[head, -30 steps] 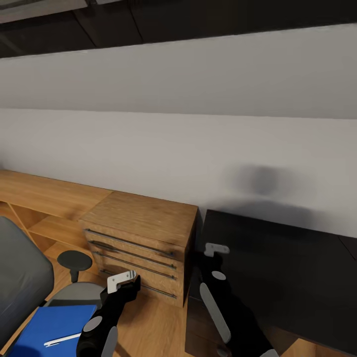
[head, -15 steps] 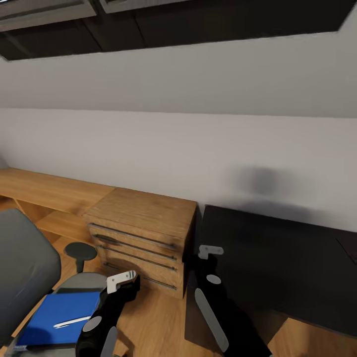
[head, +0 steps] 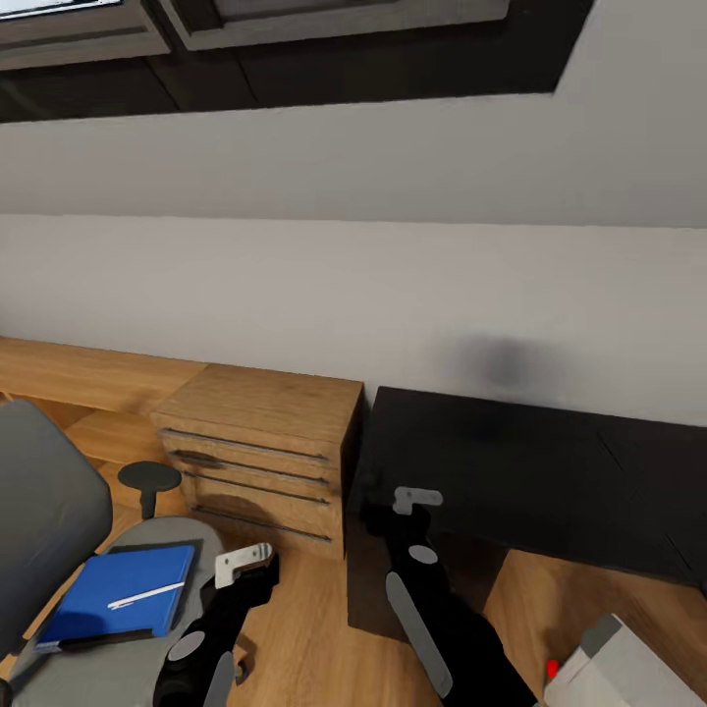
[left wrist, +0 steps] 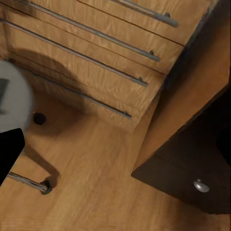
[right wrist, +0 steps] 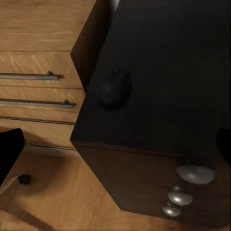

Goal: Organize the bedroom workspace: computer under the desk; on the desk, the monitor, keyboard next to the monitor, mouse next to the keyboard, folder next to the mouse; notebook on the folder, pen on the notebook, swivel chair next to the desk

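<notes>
**Inspector:** Desk [head: 550,471] first. Position?

**Assistant:** Black top, right of centre against the far wall. Its near-left corner has dark drawers with round silver knobs [right wrist: 195,174], seen in the right wrist view. A black mouse [right wrist: 115,88] lies on the top near that corner.

**Inspector:** To the left of it?

**Assistant:** A light wooden drawer cabinet [head: 260,442] stands just beside the desk's left end, with a low wooden shelf running further left along the wall.

**Inspector:** Swivel chair?

**Assistant:** Swivel chair [head: 49,511] at near left, grey back and seat, one round black armrest visible. The blue folder [head: 118,594] lies flat on its seat, with a white pen [head: 145,595] resting on top of the folder.

**Inspector:** Computer?

**Assistant:** Computer [head: 614,668] on the floor at near right, pale grey with a red mark, partly cut by the frame edge, in front of the desk.

**Inspector:** Grippers?

**Assistant:** Left gripper [head: 245,562] is over the floor between the chair and the cabinet; right gripper [head: 417,498] is at the desk's near-left corner. Neither has hold of anything that I can see. Jaw opening: cannot tell for either.
</notes>
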